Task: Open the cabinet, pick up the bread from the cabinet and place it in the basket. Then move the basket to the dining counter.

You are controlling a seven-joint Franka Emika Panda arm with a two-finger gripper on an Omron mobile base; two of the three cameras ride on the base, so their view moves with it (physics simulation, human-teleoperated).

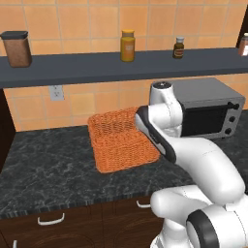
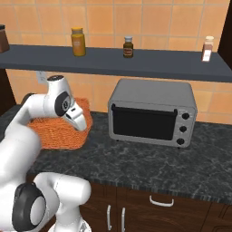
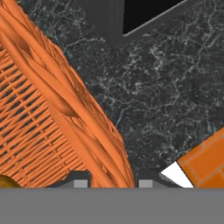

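We see the square orange woven basket point(image 1: 123, 140) in the middle of the left base view, sitting on the black speckled stone table point(image 1: 43, 164). In the right base view the basket point(image 2: 56, 131) is at the left, partly behind the white robot arm point(image 2: 50, 106). In the hand view its orange wall point(image 3: 57, 109) runs from the upper left down to the bottom middle. A bit of the small round golden-yellow bread point(image 3: 6, 181) peeks out at the lower left edge of the hand view, inside the basket.

The jaws are clamped on the basket's wall, which passes between the two small finger tips point(image 3: 80, 183) at the bottom of the hand view.

Just to the right of the basket stands a grey toaster oven with a dark glass door point(image 2: 152, 118). It sits on the same black table.

Above, a long dark grey shelf point(image 1: 97, 68) runs across the orange tiled wall point(image 1: 82, 19). On it stand a brown jar with a dark lid point(image 1: 16, 48) at the upper left, a tall amber jar with an orange lid point(image 1: 127, 46) and a small dark bottle point(image 1: 178, 48). A white wall socket point(image 1: 56, 92) is under the shelf.

Dark wood drawers with white handles point(image 1: 51, 220) are below the table.
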